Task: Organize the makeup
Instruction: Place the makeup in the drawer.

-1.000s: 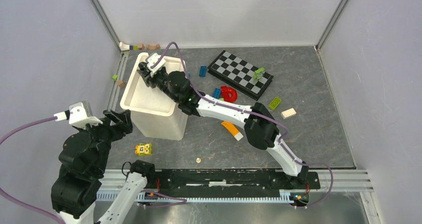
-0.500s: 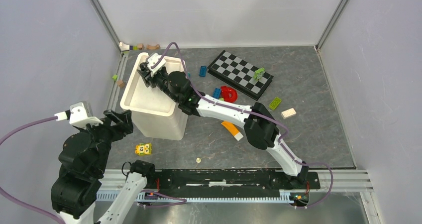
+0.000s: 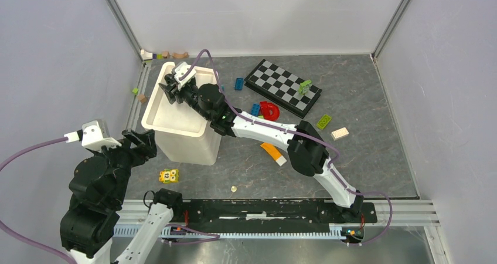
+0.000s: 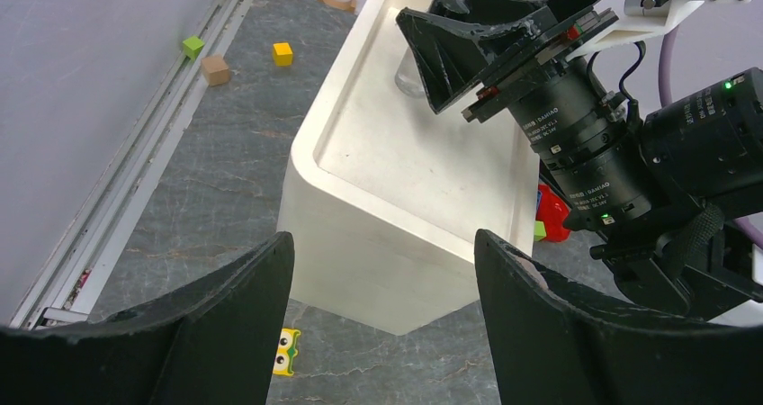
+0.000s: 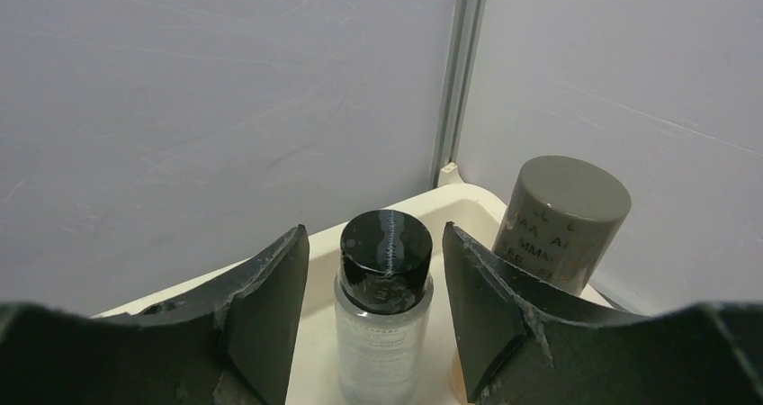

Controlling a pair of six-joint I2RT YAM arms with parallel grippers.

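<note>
My right gripper reaches into the far left corner of the white bin. In the right wrist view it is open, and a clear bottle with a black cap stands upright between its fingers with a gap on each side. A grey-capped bottle stands beside it at the bin's corner. An orange tube with a white cap lies on the table right of the bin. My left gripper is open and empty by the bin's near left side.
A checkerboard, a red toy and coloured bricks lie right of the bin. A beige block lies farther right. A yellow brick with eyes and a small round disc lie near the front.
My right gripper has stayed over the bin's far corner and its fingers look a little wider. The left arm has not moved.
</note>
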